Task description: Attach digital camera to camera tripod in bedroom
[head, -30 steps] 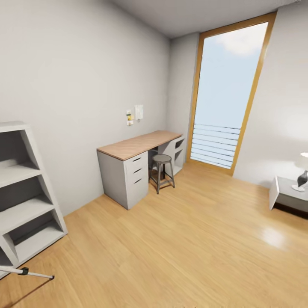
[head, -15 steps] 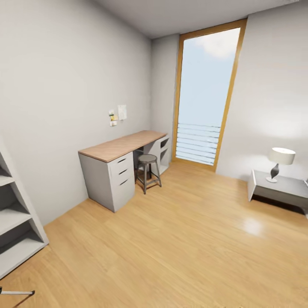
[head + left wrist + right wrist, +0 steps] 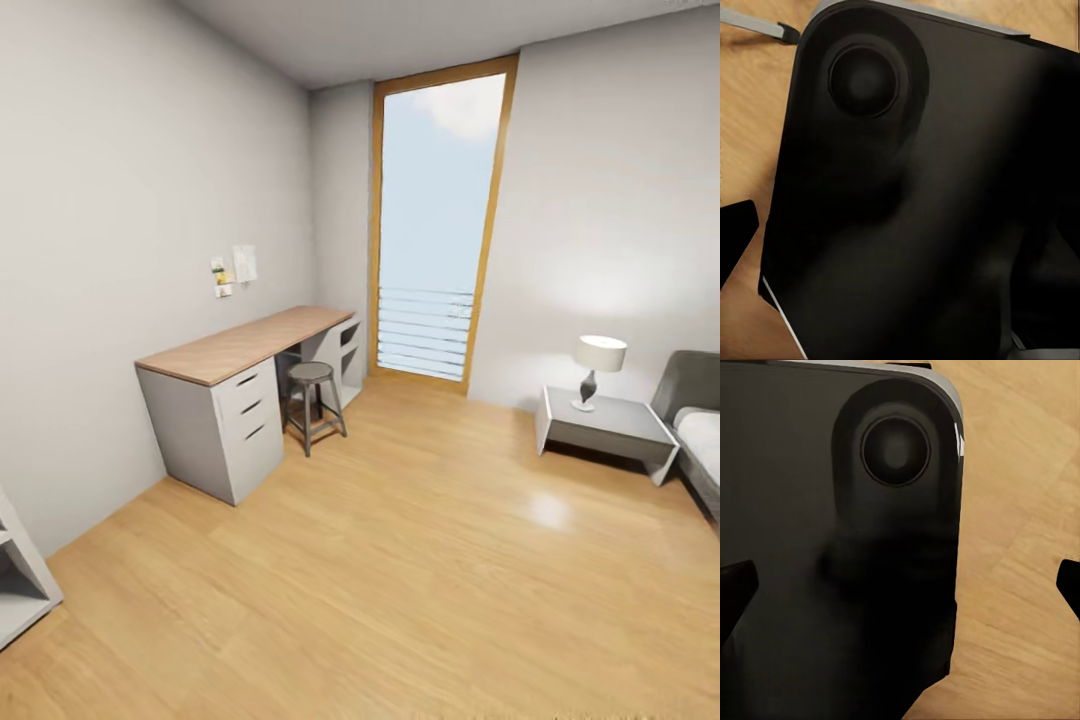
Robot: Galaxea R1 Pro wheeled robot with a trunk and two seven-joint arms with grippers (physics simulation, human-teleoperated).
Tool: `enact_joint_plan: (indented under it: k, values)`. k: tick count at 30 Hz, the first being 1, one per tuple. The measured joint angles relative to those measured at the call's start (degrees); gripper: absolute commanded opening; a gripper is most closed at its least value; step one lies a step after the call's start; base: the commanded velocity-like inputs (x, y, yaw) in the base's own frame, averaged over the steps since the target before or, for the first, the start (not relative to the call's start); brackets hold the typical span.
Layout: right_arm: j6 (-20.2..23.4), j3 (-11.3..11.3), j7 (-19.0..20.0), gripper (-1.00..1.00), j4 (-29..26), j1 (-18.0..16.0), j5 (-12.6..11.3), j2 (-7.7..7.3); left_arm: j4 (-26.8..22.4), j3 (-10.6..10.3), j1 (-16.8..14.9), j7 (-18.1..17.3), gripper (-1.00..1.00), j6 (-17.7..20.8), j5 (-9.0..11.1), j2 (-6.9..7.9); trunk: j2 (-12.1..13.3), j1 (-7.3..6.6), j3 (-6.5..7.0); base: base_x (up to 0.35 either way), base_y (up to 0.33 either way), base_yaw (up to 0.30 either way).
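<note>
Left wrist view: a silver-white tripod leg (image 3: 754, 27) with a black foot lies over the plank floor (image 3: 750, 112), beyond the robot's dark body (image 3: 915, 195). How far either pincer is open cannot be told. Head view: the bedroom's desk (image 3: 225, 385), stool (image 3: 312, 395), window (image 3: 432, 220), lamp (image 3: 597, 368) and bed (image 3: 698, 420).

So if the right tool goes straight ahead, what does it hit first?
Likely the black panel, probably the robot's own body: the right tool is centred on it. Floor shows beside it. Gap unclear.
</note>
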Motion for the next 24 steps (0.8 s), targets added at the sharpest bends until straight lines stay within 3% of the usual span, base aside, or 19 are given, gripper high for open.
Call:
enact_joint_plan:
  k: [24]
  values:
    - [0.00, -0.01, 0.00, 1.00, 0.00, 0.00, 0.00, 0.00, -0.01, -0.02, 0.00, 0.00, 1.00, 0.00, 0.00, 0.02, 0.00, 0.00, 0.00, 0.000, 0.000, -0.242]
